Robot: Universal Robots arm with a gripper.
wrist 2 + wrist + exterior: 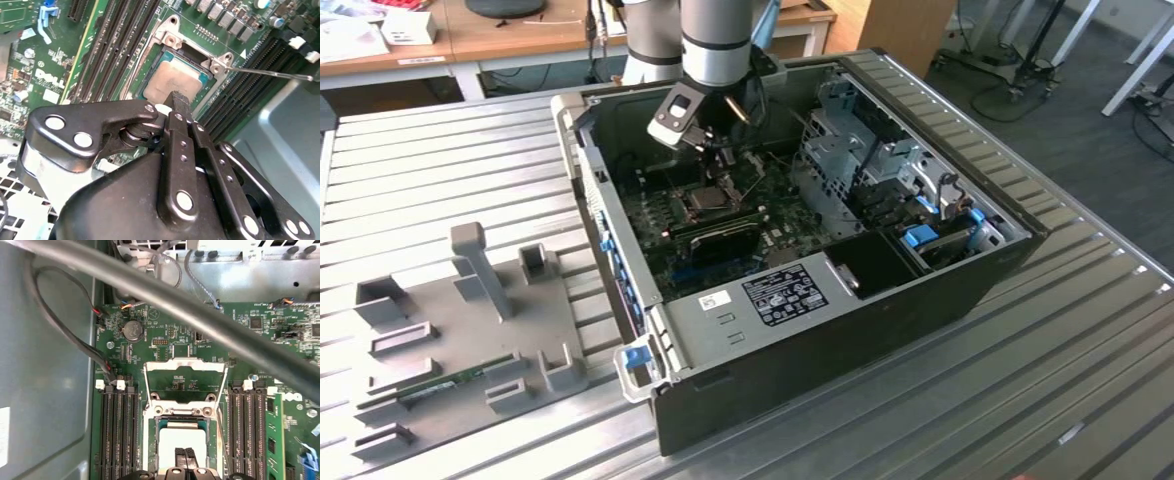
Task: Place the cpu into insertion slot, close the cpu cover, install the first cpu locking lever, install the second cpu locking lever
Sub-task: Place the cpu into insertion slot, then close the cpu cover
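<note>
Scene: An open computer case (987, 270) is pictured lying on a ribbed metal table (440, 170), with the arm reaching down into it in the exterior view.
Tool: The gripper (179, 98) is shown with its two fingers pressed together and nothing seen between them. The tips are poised right over the chip, and whether contact is made cannot be told.
Cpu: The cpu (182, 440) is seen seated flat inside the insertion slot (149, 435), dull grey top facing up.
Cover: The cpu cover (182, 362) is swung open, away from the slot, and green board is visible through its window.
Lever: One thin wire lever (270, 74) is seen swung clear, out over the memory slots (240, 90).
Handling: The chip is judged light, stiff and thin, with a smooth top that is likely slippery and contacts beneath that are easily damaged. A hold is best taken across two opposite edges. The cover is judged to be thin, springy sheet metal, best pushed at its free edge, away from the hinge.
Case contents: The green motherboard (160, 325), metal drive cages (881, 160) and a memory module (274, 440) standing in one slot are housed inside.
Fixture: On a grey fixture plate (454, 340) at the exterior view's left, a green memory stick (447, 382) is held in one holder.
</note>
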